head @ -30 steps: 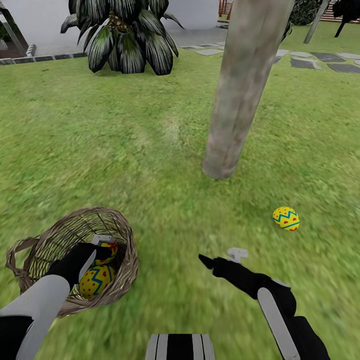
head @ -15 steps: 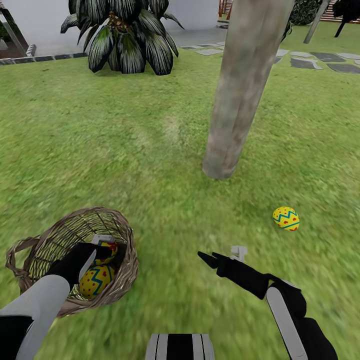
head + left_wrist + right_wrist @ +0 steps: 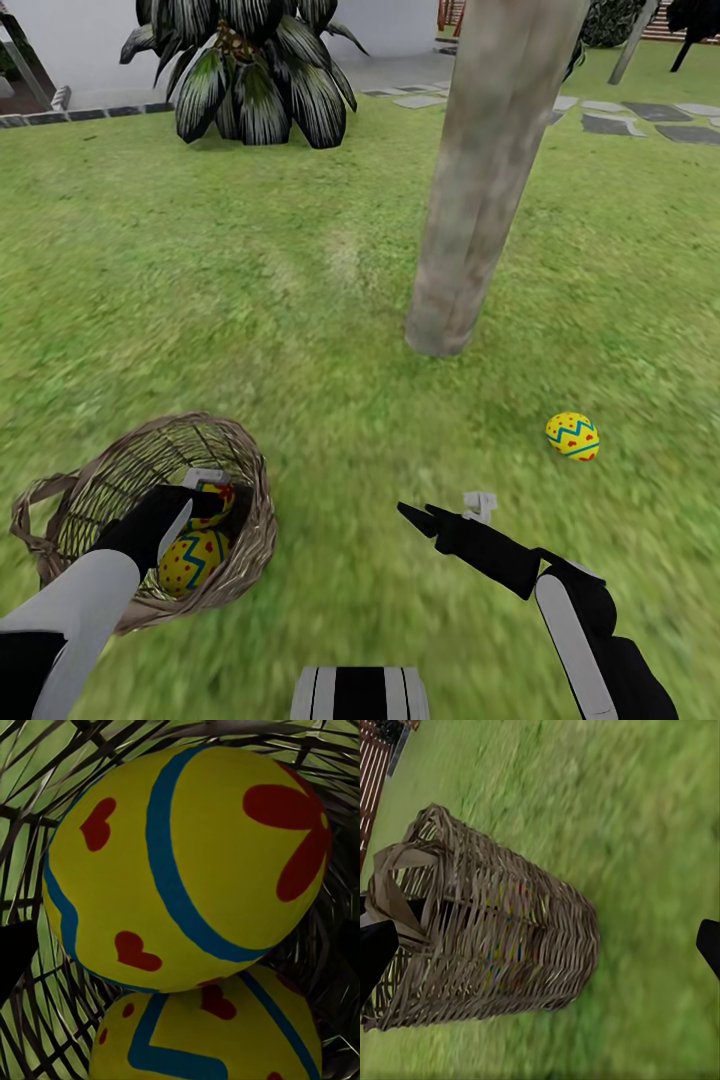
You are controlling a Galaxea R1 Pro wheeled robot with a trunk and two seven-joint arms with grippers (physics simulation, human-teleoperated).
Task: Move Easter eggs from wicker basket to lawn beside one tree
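The wicker basket [image 3: 120, 480] sits on the lawn [image 3: 250, 300] at the lower left, with two Easter eggs inside. My left gripper [image 3: 212, 500] reaches into it, open around the upper egg [image 3: 187, 862]. One dark finger [image 3: 13, 960] stands just beside that egg, and the second egg [image 3: 190, 563] lies right below it. A third egg [image 3: 572, 436] rests on the grass right of the tree [image 3: 480, 200], near the trunk's base. My right gripper [image 3: 415, 517] hovers open and empty above the grass, pointing toward the basket [image 3: 487, 937].
A dark spiky-leaved plant [image 3: 250, 70] stands at the far left by a white wall. Grey paving stones [image 3: 620, 118] lie at the far right behind the trunk. Open grass stretches between the basket and the trunk.
My right forearm has drifted slightly to the right, the gripper barely shifting. The left arm, the basket and the eggs have not moved.
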